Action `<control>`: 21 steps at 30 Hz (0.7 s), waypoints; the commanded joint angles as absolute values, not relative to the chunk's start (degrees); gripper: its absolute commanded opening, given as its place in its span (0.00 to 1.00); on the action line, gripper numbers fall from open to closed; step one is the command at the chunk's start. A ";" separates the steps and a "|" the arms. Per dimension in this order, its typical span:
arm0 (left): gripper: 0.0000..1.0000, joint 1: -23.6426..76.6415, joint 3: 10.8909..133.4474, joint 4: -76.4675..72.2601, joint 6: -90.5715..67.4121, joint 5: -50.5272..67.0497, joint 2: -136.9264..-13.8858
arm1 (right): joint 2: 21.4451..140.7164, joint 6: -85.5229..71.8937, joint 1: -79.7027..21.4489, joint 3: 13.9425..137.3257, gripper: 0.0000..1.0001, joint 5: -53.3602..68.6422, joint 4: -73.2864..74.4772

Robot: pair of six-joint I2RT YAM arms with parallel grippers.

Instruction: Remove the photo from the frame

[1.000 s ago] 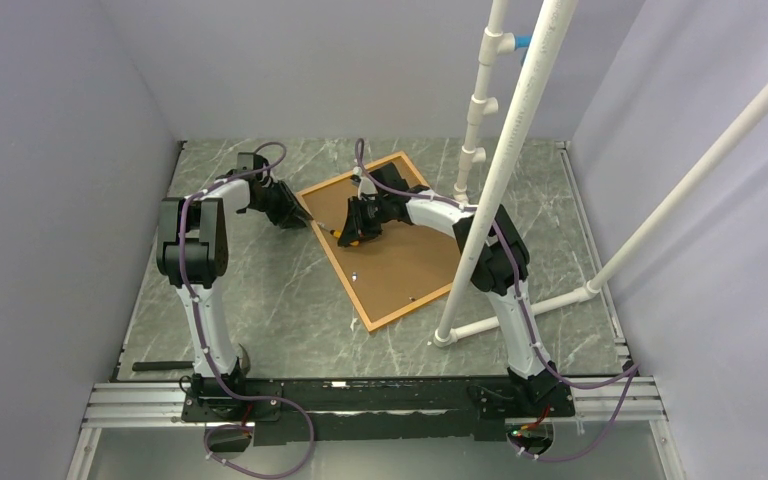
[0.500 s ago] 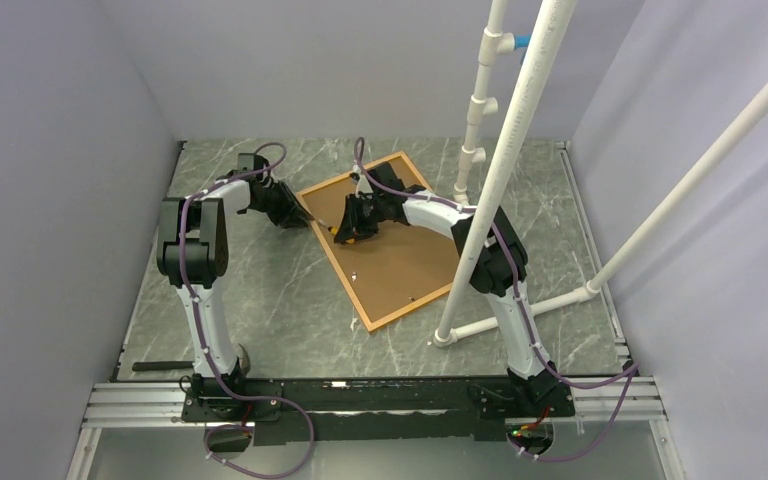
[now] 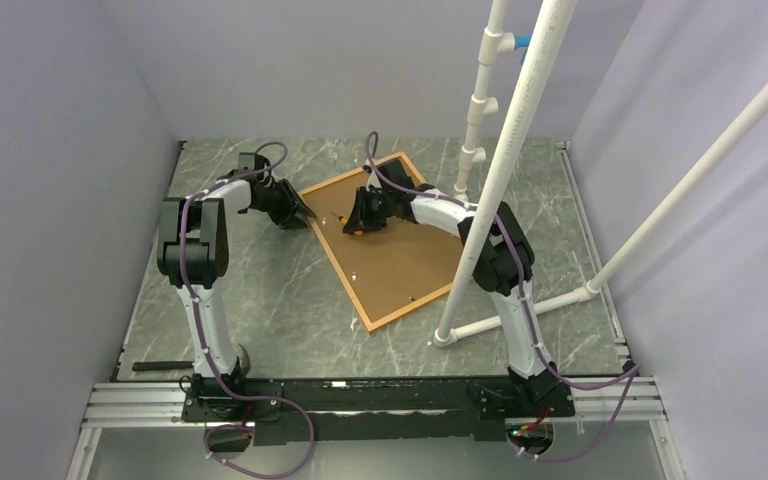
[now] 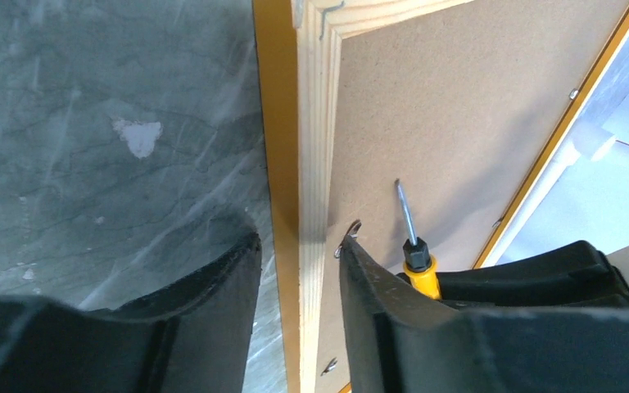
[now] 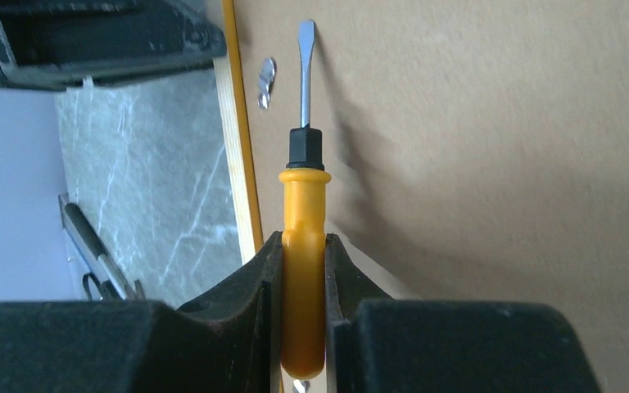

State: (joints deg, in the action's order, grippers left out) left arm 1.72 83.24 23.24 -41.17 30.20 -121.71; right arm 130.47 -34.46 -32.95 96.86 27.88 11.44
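table (image 3: 260,290): grey and marbled, everything sits on it.
frame (image 3: 340,268): orange, lies face down on the table.
board (image 3: 400,265): brown, fills the frame's back.
left gripper (image 4: 299,239): partly open, one finger on each side of the frame's edge.
right gripper (image 5: 303,237): squeezed tight on the screwdriver (image 5: 303,205).
screwdriver: orange handle, tip over the board.

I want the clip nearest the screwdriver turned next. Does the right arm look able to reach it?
Probably yes. The right gripper holds the screwdriver with its blade just beside the clip on the frame's edge, and nothing lies between them. The left gripper straddles that edge nearby.
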 commanded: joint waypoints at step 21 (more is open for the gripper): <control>0.65 11.09 62.93 17.81 -39.93 22.74 -92.62 | 90.03 -19.87 -19.54 52.77 0.00 31.64 2.74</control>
State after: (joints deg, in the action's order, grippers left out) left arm 6.24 67.75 19.42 -40.27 26.35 -100.55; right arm 93.51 -22.61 -20.38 56.14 33.19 5.45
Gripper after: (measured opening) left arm 0.644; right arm 0.187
